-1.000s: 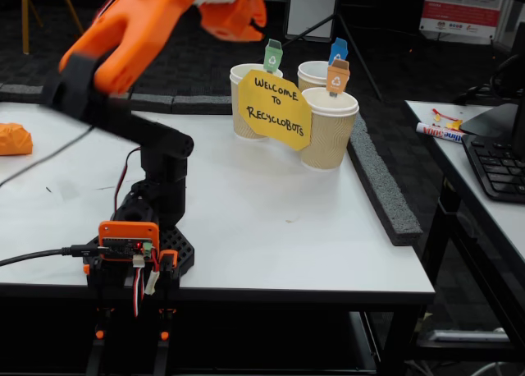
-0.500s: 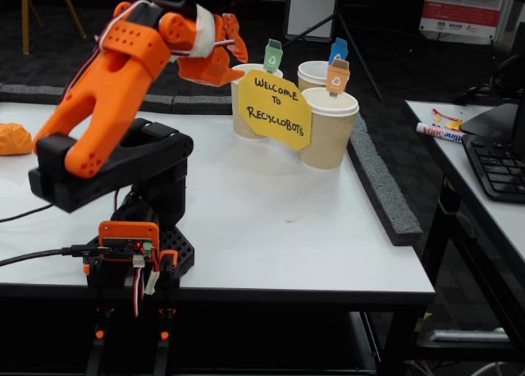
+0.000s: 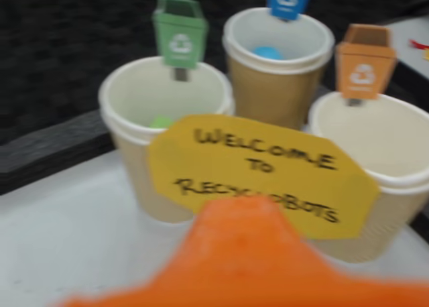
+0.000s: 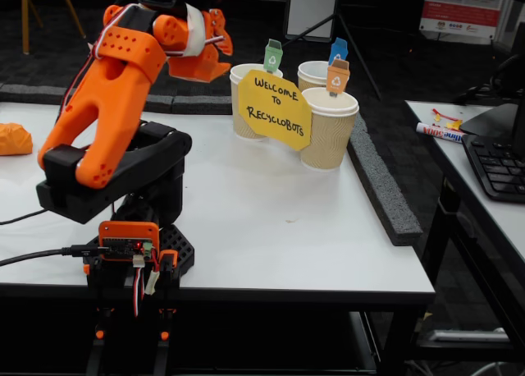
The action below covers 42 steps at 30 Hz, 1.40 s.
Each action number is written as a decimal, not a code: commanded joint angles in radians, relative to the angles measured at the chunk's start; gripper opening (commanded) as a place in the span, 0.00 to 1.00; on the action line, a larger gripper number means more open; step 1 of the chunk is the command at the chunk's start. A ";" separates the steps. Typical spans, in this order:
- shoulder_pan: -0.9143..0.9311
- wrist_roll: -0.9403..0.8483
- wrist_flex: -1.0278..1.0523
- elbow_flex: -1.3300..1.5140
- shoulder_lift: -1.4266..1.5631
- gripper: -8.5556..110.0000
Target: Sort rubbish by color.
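Observation:
Three paper cups stand at the table's far side behind a yellow "Welcome to Recyclobots" sign (image 3: 258, 173) (image 4: 274, 109). The left cup with the green bin tag (image 3: 164, 129) (image 4: 243, 105) holds a green piece (image 3: 161, 123). The back cup with the blue tag (image 3: 278, 59) (image 4: 312, 71) holds a blue piece (image 3: 267, 52). The right cup with the orange tag (image 3: 375, 159) (image 4: 328, 130) looks empty. My orange gripper (image 4: 220, 60) hangs in the air just left of the cups in the fixed view. In the wrist view one blurred jaw of the gripper (image 3: 241, 216) shows at the bottom. An orange crumpled lump (image 4: 12, 138) lies at the table's far left.
The arm's base (image 4: 135, 228) stands at the table's front left. A dark foam strip (image 4: 381, 187) runs along the table's right and back edges. A second desk on the right carries a keyboard (image 4: 496, 162) and a marker (image 4: 439, 132).

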 commanded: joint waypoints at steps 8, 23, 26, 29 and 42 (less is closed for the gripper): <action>-0.364 -0.018 0.006 -0.020 0.015 0.07; -0.996 -0.018 0.064 0.020 0.015 0.07; -1.106 -0.018 0.083 0.026 0.015 0.07; -1.129 -0.018 0.066 0.055 0.015 0.07; -1.351 -0.018 0.048 0.094 0.014 0.07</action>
